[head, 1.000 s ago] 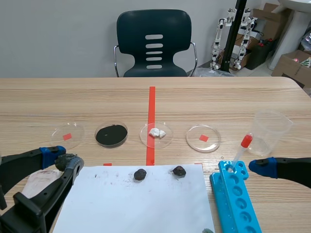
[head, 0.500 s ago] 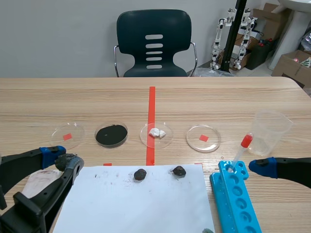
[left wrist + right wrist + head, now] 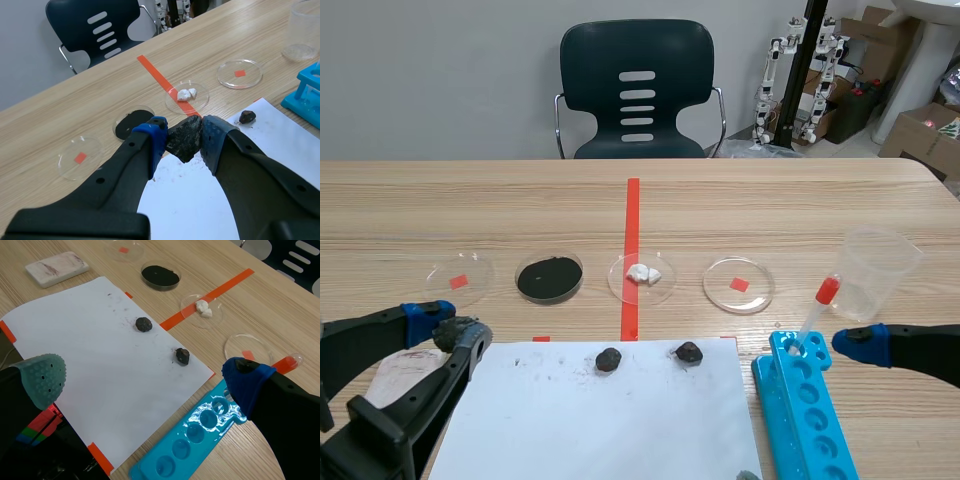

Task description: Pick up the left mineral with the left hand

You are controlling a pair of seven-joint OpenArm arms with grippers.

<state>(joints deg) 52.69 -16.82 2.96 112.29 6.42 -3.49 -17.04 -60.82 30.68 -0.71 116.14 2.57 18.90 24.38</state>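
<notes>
A white paper sheet [image 3: 590, 420] lies in the lower middle of the frame. Near its top edge, a small dark rock [image 3: 609, 359] sits left of a second dark rock [image 3: 688, 351]. A row of round clear dishes [image 3: 459, 271] stands above the sheet. A blue plastic rack [image 3: 805, 410] lies lower right.

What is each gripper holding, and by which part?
The left gripper is shut on a dark mineral, its pads pressing the lump's two opposite sides. The right gripper is open and holds nothing.

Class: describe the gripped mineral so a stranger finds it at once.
Start at the white paper sheet. At its far-left corner, the left end effector clamps a dark mineral chunk. The two other minerals lie loose on the sheet.
</notes>
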